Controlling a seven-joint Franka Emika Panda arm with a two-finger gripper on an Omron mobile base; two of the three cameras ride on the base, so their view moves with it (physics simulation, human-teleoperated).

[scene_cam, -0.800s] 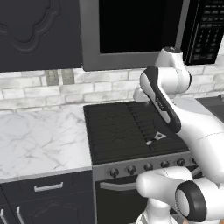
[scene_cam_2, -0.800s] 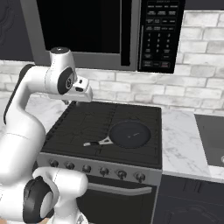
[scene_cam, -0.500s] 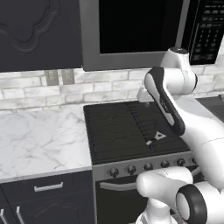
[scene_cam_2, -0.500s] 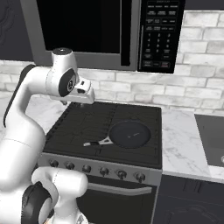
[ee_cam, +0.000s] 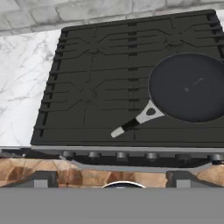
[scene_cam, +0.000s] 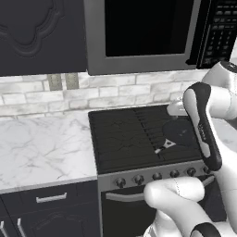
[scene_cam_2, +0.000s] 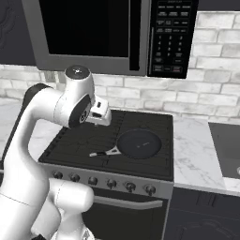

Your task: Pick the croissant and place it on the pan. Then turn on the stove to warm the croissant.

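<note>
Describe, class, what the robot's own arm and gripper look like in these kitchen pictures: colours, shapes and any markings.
The arm is glossy white, built of thick rounded segments with dark grey-black joints and a round dark cap on top of one joint. A long black panel runs along one link in the left base view. The gripper has two small dark grey fingertips. No cables or markings can be made out.

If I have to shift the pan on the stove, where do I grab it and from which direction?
Take the pan by its short silver-grey handle, coming down from above with the jaws across its width. The handle sticks out toward the stove's front left, over the grates and clear of the pan's rim. The round body looks too wide to grip. The pan looks empty, so nothing should spill.
</note>
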